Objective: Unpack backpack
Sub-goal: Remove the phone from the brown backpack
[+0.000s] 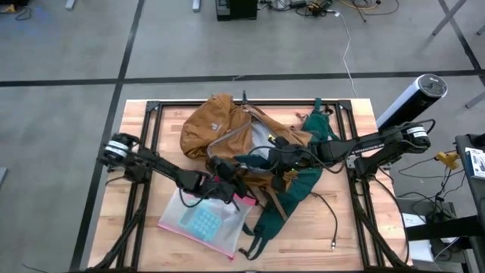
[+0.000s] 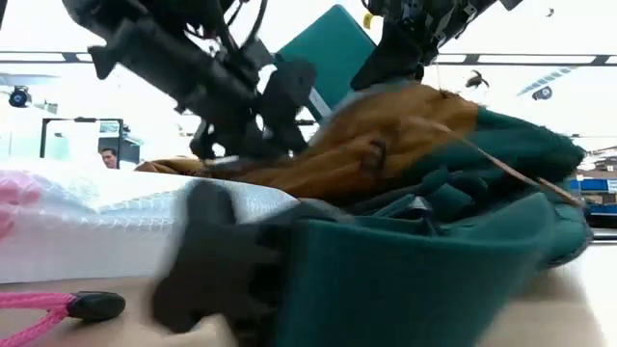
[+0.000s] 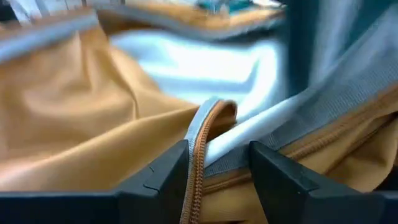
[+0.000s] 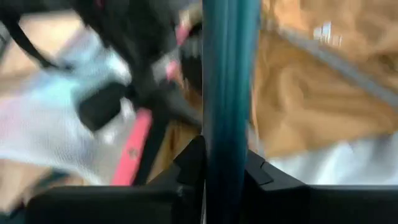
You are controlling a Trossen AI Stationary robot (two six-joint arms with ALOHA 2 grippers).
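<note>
The mustard-tan backpack (image 1: 216,125) lies in the middle of the table, its dark green back panel and straps (image 1: 303,186) spread toward the right and near side, grey lining showing at the open mouth (image 1: 261,136). My left gripper (image 1: 227,184) reaches in from the left and is shut on the mouth's zipper rim. My right gripper (image 1: 282,161) comes from the right and is shut on a flat green item. A clear pink-edged pouch (image 1: 198,220) lies flat on the table near the left gripper. My left gripper holds the backpack's zipper rim (image 3: 200,146) at the open mouth, pinched between the two fingers (image 3: 165,177) together with a fold of pale lining (image 3: 230,140). The tan fabric around it lies slack. My right gripper pinches a flat, dark green item (image 4: 224,118) between its two fingers (image 4: 193,162), which lie across it. The item sticks out stiffly from the fingers, raised above the bag (image 2: 333,48).
A thin black cable (image 1: 332,220) lies on the wood at the right near side. A black buckle (image 2: 217,280) and a pink cord end (image 2: 43,310) sit at the near edge. A black frame (image 1: 151,114) borders the tabletop. A person (image 2: 109,156) shows far behind.
</note>
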